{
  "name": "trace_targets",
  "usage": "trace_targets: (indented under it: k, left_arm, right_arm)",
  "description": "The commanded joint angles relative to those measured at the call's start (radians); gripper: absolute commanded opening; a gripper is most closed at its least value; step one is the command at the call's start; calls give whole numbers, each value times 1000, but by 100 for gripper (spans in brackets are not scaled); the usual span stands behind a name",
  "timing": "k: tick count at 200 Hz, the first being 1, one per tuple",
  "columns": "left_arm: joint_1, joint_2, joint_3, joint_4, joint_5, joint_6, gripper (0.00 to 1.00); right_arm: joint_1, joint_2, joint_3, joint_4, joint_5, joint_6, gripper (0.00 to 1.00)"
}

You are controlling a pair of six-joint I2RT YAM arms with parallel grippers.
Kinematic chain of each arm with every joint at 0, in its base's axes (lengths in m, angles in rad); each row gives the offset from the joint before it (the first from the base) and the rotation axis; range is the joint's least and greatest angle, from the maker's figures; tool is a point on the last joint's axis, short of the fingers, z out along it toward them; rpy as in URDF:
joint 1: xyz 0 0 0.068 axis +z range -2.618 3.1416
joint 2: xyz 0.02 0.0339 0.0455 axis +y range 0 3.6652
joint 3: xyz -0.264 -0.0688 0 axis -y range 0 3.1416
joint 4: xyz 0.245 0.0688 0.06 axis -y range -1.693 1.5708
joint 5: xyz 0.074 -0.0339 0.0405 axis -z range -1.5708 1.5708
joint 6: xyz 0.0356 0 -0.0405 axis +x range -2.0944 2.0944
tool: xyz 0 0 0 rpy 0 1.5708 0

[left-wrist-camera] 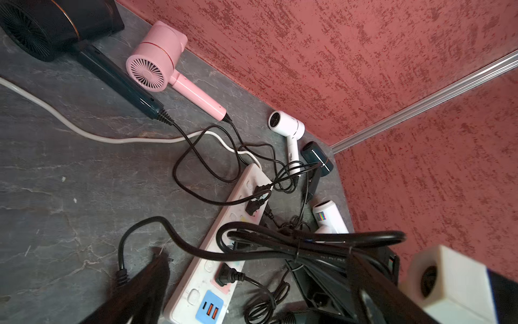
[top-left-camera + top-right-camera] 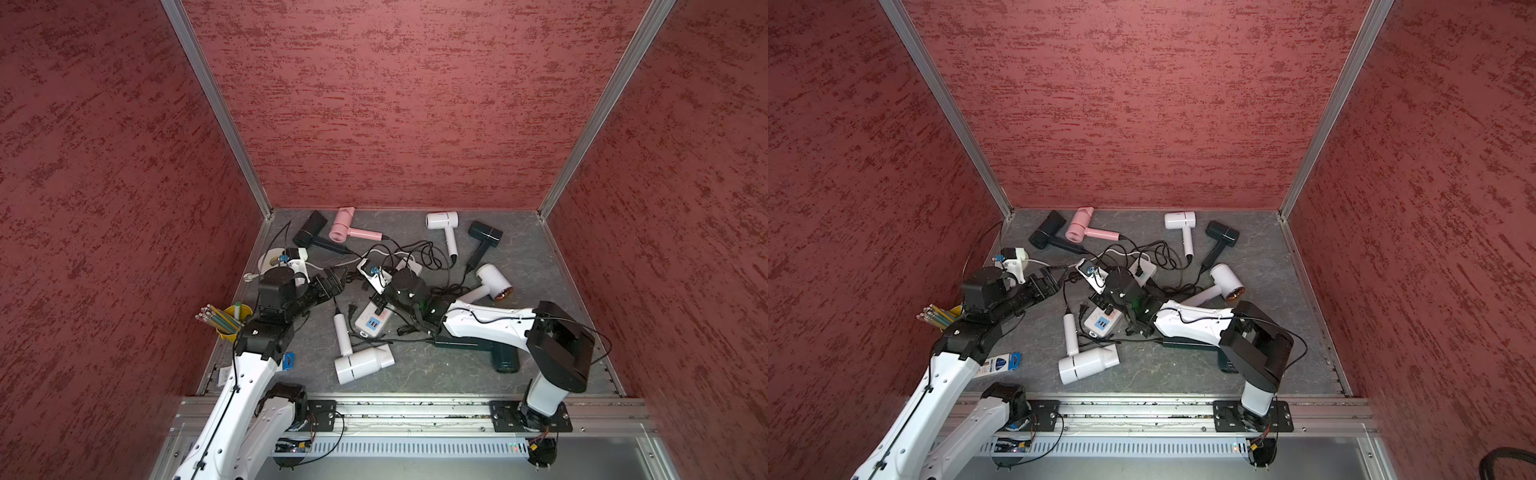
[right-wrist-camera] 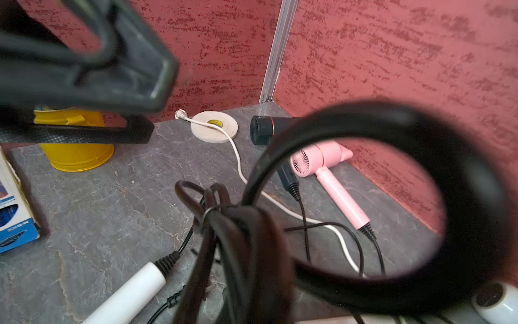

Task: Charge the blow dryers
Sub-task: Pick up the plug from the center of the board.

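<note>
Black left hand (image 2: pixel 339 277) hovers spread; right hand (image 3: pixel 224 232) pinches bundled cord (image 1: pixel 308 238).

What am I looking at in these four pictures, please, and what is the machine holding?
These are two robot arms, left arm and right arm, bolted to a rail at the front. Two pictures look down on the whole scene from overhead; the other two come from a camera on each wrist. On the grey table lie seven blow dryers, one a pink dryer, around a white power strip with some plugs in. A yellow cup of pencils, a tape roll and a blue-white box sit at the left. The left tool is open and empty; the right tool is shut on a tied bundle of black cord.
</note>
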Motion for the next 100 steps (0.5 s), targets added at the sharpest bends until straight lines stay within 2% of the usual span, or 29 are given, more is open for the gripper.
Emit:
trace_targets:
  k: [1, 38, 79, 100]
  left_arm:
    - [-33, 46, -17, 68, -67, 65, 100]
    - [-83, 120, -48, 135, -122, 121, 100]
    - [-132, 44, -176, 327, -90, 167, 100]
    - [-185, 33, -183, 338, -110, 258, 100]
  right_arm:
    - [-31, -43, 41, -106, -96, 87, 0]
    - [-77, -57, 72, -196, -191, 131, 0]
    - [-124, -45, 127, -301, -274, 162, 0]
    - [-132, -41, 144, -332, -319, 161, 0]
